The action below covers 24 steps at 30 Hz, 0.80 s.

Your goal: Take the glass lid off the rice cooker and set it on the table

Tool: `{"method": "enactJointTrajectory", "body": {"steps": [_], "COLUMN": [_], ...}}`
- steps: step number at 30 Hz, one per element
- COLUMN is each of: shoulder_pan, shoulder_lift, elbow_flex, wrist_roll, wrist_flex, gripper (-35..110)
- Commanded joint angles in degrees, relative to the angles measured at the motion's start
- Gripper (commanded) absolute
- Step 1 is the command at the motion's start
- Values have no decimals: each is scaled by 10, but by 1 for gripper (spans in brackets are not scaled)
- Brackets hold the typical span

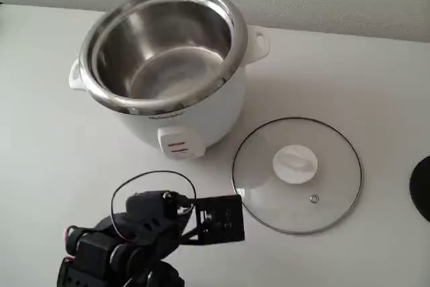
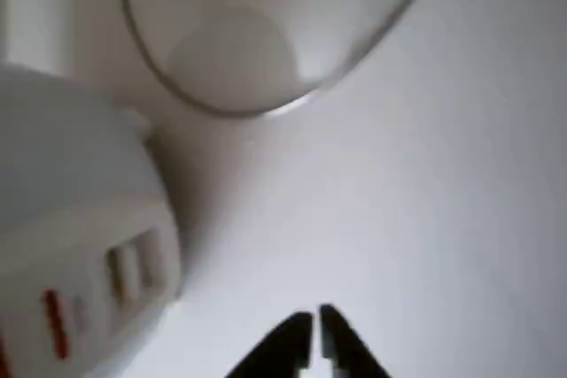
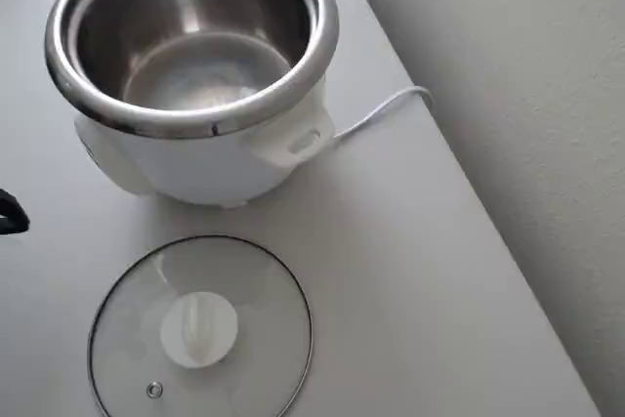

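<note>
On the table, one glass lid (flat), one rice cooker.

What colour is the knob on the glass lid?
White; the knob on the lid shows best in the fixed view.

Glass lid off the pot, lying flat on the white worktop, white knob up, steel-ringed vent hole near its rim. Rice cooker upright just beside it, uncovered, shiny steel inner pot empty, near the worktop's back edge, switch panel facing front.
</note>
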<state>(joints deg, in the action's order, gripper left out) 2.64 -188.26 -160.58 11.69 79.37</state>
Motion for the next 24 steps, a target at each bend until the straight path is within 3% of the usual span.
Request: {"method": "enactJointTrajectory", "body": {"steps": [1, 24], "shoulder_pan": [-33, -66], "shoulder_lift": [-3, -2], "elbow_flex": [-41, -93], "wrist_roll": [-19, -63], "wrist_flex": [-25, -37], "gripper": [0, 0]}}
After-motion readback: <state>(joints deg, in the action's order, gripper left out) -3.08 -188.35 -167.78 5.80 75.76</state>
